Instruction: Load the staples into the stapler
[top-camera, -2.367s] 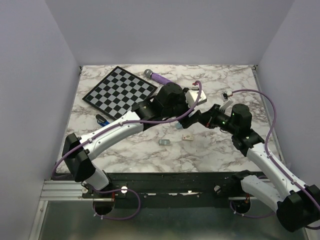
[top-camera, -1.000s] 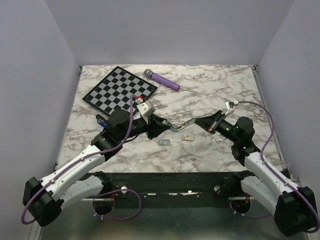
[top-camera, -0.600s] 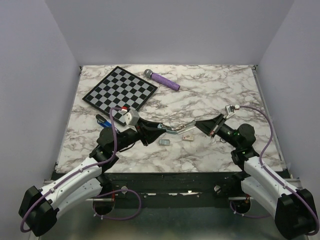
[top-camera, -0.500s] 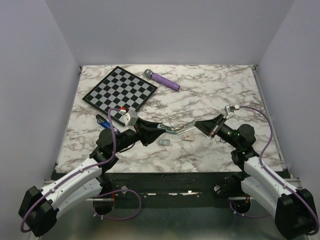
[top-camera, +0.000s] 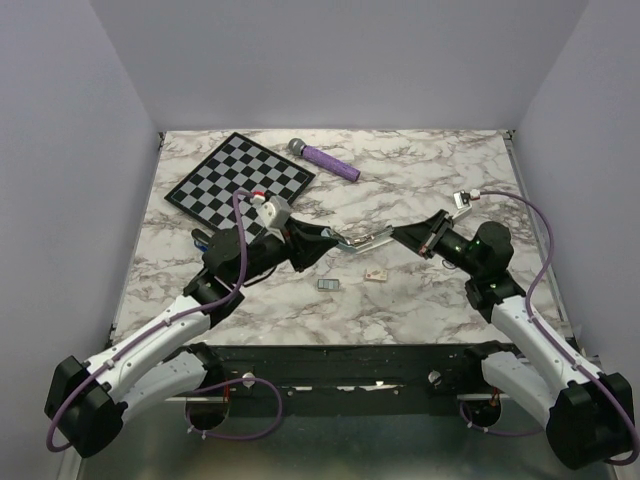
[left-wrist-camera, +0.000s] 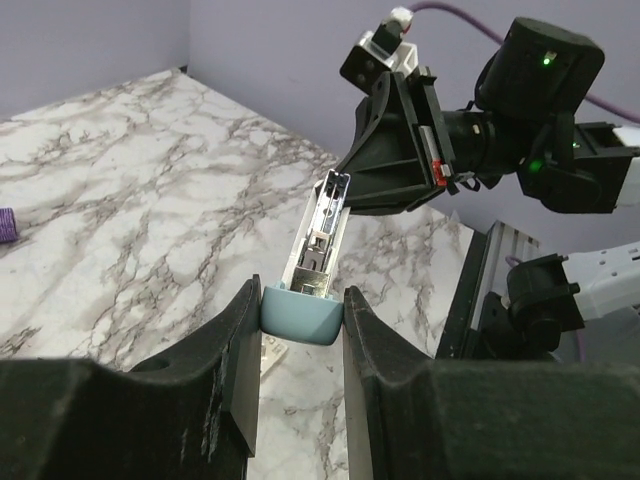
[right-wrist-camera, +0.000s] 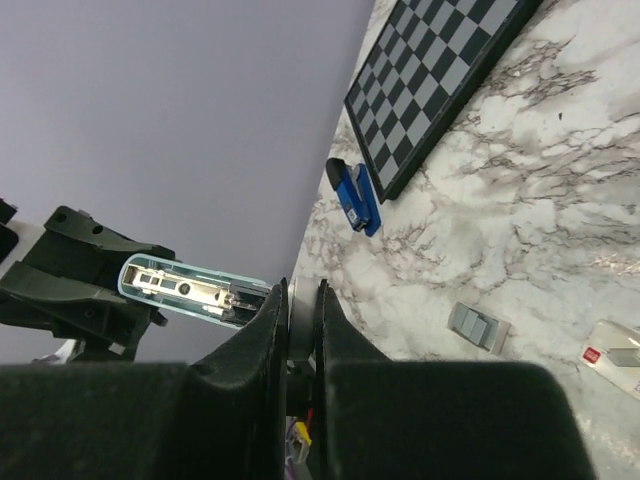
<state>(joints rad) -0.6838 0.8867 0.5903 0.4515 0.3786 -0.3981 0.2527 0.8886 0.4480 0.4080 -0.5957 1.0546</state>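
The dark blue mini stapler (top-camera: 203, 240) lies on the marble table beside the chessboard's near corner, apart from both grippers; it also shows in the right wrist view (right-wrist-camera: 352, 196). A grey strip of staples (top-camera: 328, 285) lies on the table, also in the right wrist view (right-wrist-camera: 477, 325). My left gripper (top-camera: 335, 238) is shut on the rounded end of a pale light-blue bar (left-wrist-camera: 318, 240) with a metal channel. My right gripper (top-camera: 398, 237) is shut on the bar's other end (right-wrist-camera: 190, 283). The bar (top-camera: 365, 239) hangs in the air between them.
A small white box with a red mark (top-camera: 376, 274) lies near the staples, also in the right wrist view (right-wrist-camera: 615, 350). A chessboard (top-camera: 240, 180) sits at the back left. A purple microphone (top-camera: 325, 158) lies to the right of it.
The left gripper has closed on the pale blue bar and moved to the left, while the right gripper has hardly moved; they now hold it at each end. The stapler and staples have not moved.
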